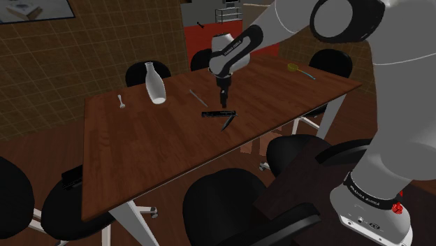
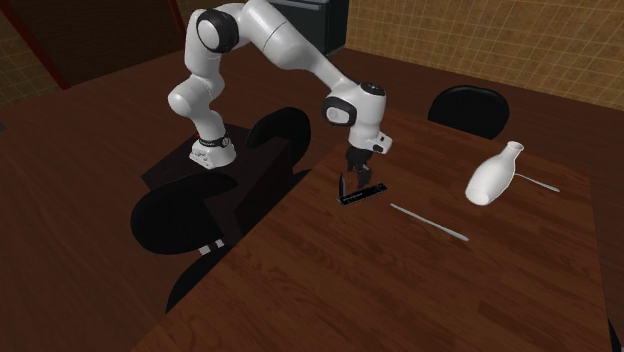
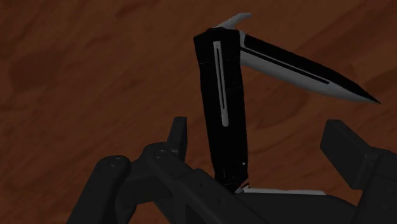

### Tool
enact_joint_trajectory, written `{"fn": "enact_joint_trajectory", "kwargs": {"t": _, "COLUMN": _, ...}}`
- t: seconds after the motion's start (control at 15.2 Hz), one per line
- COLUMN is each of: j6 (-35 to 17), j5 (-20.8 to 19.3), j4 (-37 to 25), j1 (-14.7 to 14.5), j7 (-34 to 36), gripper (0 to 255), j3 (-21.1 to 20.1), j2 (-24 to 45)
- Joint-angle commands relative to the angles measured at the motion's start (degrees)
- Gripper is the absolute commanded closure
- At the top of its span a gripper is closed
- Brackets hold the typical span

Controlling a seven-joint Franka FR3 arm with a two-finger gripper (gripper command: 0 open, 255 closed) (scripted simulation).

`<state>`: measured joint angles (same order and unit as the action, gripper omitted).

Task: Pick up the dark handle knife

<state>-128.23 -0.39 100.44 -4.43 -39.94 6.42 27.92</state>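
here the open fingers [image 3: 179,135] straddle the knife [image 3: 222,108] on the table [image 3: 89,70], its dark handle running crosswise between them, nearer one finger, not yet gripped

Black knife [image 3: 222,108] with grey edge, white bottle [image 1: 156,84], red-brown table [image 1: 154,157]

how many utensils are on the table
4, by the shoulder view: a fork left of the bottle, a thin grey one right of it, the black folding knife under the tool, a yellow-handled one far right. The arm may hide more.
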Motion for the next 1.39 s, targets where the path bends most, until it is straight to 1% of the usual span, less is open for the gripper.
{"fn": "enact_joint_trajectory", "kwargs": {"t": 0.0, "j6": -0.44, "j5": -0.16, "j4": -4.78, "j1": -0.17, "j7": -1.0, "gripper": 0, "j3": -0.65, "j2": 4.95}}
{"fn": "enact_joint_trajectory", "kwargs": {"t": 0.13, "j6": -0.2, "j5": -0.4, "j4": -9.78, "j1": -0.15, "j7": -2.2, "gripper": 0, "j3": -1.15, "j2": 9.44}}
{"fn": "enact_joint_trajectory", "kwargs": {"t": 0.59, "j6": -3.77, "j5": -0.25, "j4": -9.52, "j1": -0.03, "j7": -2.09, "gripper": 0, "j3": -1.29, "j2": 12.76}}
{"fn": "enact_joint_trajectory", "kwargs": {"t": 0.79, "j6": -4.04, "j5": -0.24, "j4": -9.56, "j1": -0.02, "j7": -2.08, "gripper": 0, "j3": -1.3, "j2": 13.07}}
{"fn": "enact_joint_trajectory", "kwargs": {"t": 0.86, "j6": -3.99, "j5": -0.24, "j4": -9.62, "j1": -0.01, "j7": -2.09, "gripper": 255, "j3": -1.3, "j2": 13.08}}
{"fn": "enact_joint_trajectory", "kwargs": {"t": 1.32, "j6": -4.04, "j5": -0.24, "j4": -9.5, "j1": -0.01, "j7": -2.1, "gripper": 255, "j3": -1.3, "j2": 13.0}}
